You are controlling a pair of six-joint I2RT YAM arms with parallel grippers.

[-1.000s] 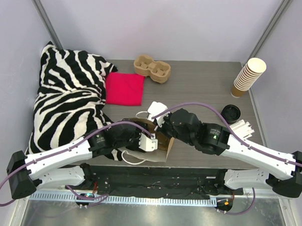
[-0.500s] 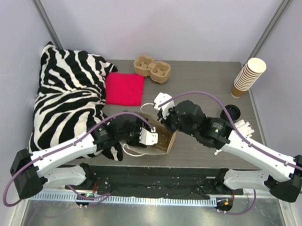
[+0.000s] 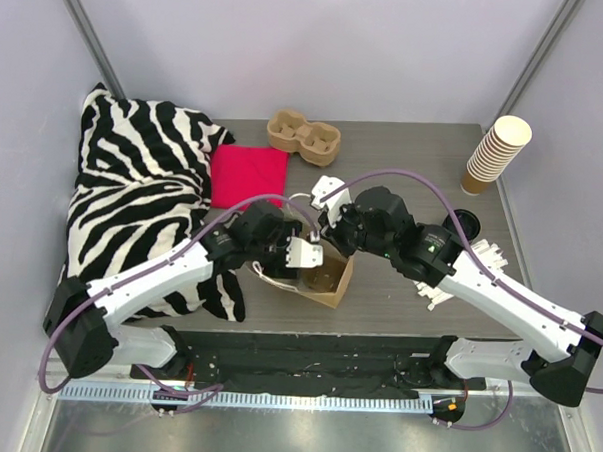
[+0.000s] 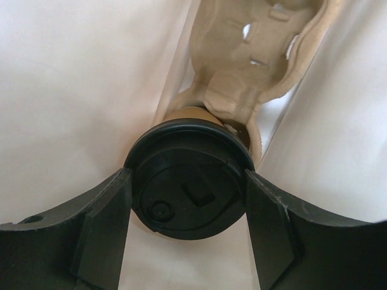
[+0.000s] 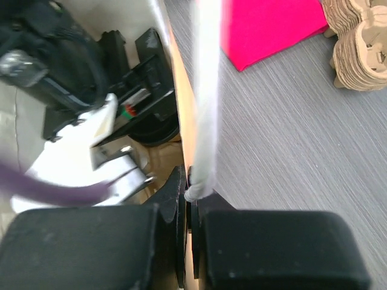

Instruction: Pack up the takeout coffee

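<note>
The takeout coffee [image 4: 181, 202], a tan cup with a black lid, shows in the left wrist view inside the paper bag [image 3: 331, 279]. My left gripper [image 4: 186, 176] reaches into the bag, its two fingers pressed against opposite sides of the lid. Just behind the cup, a pulp cup carrier [image 4: 254, 54] lies in the bag. From above, the left gripper [image 3: 302, 254] and the bag hide the cup. My right gripper [image 5: 192, 181] is shut on the bag's rim at its white cord handle [image 5: 205, 90], at the bag's far edge [image 3: 326, 227].
Another pulp carrier [image 3: 303, 136] and a red cloth [image 3: 249, 177] lie at the back. A zebra-striped pillow [image 3: 133, 199] fills the left side. A stack of lidless cups [image 3: 497, 152], a loose black lid [image 3: 460, 223] and white sticks [image 3: 485, 256] are at the right.
Both arms have moved slightly away from the near edge toward the table's middle, taking the bag along. The left gripper has stayed inside the bag.
</note>
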